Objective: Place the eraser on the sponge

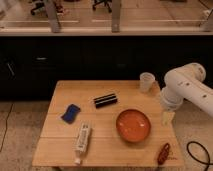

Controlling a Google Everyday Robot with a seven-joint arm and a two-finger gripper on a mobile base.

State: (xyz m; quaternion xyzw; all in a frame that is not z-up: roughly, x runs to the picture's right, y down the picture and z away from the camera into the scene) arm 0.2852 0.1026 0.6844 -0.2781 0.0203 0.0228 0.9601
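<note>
The black eraser (105, 100) with a pale stripe lies on the wooden table (60, 146), near the middle toward the back. A blue sponge (71, 113) lies flat to its left and a little nearer the front. My gripper (167, 118) hangs at the end of the white arm (187, 90) by the table's right edge, well right of the eraser and beside the orange bowl. It holds nothing that I can see.
An orange bowl (133, 125) sits right of centre. A white printed tube (82, 139) lies near the front left. A clear cup (146, 81) stands at the back right. A red object (163, 153) lies at the front right corner. Dark cabinets stand behind.
</note>
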